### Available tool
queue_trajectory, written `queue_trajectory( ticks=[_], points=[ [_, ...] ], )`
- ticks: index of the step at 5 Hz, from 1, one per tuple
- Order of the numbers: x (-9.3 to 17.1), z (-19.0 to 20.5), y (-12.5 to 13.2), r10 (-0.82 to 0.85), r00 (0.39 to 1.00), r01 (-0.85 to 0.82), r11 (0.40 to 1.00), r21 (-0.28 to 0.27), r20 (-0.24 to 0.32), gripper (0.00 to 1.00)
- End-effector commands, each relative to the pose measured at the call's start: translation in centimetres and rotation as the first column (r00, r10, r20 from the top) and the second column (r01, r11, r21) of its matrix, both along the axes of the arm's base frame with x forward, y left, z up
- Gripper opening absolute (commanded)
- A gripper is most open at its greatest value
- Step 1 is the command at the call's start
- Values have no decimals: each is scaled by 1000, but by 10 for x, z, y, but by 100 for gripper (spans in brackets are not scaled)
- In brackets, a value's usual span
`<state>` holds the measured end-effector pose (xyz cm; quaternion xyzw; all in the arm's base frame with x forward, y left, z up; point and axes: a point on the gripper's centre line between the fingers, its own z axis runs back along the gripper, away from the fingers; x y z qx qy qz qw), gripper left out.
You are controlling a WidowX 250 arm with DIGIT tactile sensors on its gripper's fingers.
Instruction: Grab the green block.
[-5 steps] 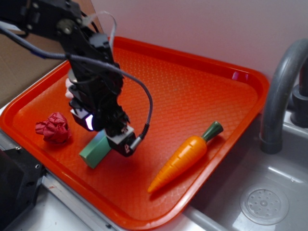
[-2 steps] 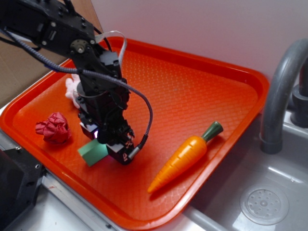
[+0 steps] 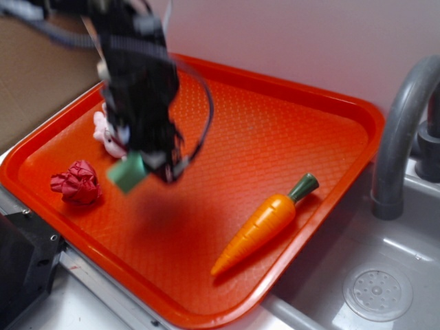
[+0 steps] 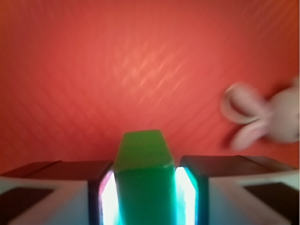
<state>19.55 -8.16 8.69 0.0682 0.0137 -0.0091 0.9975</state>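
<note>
- black robot gripper (image 3: 141, 167), motion-blurred in the exterior view, sits above the left part of the orange textured plastic tray (image 3: 275, 130)
- small matte pale-green rectangular block (image 3: 127, 173) is clamped between the gripper fingers, lifted clear of the tray floor; a dark shadow lies on the tray below it
- wrist view: the green block (image 4: 144, 178) fills the gap between the two dark finger pads (image 4: 98, 187), both pads pressed against its sides, one end of the block poking out past the gripper (image 4: 144, 192) toward the tray (image 4: 93, 70)
- crumpled red cloth ball (image 3: 77, 182) lies on the tray, left of the block, apart from it
- small pink-and-white soft toy (image 3: 104, 130) lies on the tray behind the gripper, partly hidden; blurred in the wrist view (image 4: 267, 117)
- orange plastic toy carrot with dark green stem (image 3: 265, 223) lies on the tray well right of the block, stem end pointing to the far right
- grey curved faucet (image 3: 402, 130) and grey sink (image 3: 371, 275) stand right of the tray
</note>
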Motion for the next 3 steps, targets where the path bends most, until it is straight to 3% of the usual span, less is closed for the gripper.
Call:
queue_trajectory(
  ticks=[1,3],
  points=[
    [24,78,26,84,995,-76,989,-127,60,0],
    [29,108,55,125,986,-93,961,-259,109,0]
  ],
)
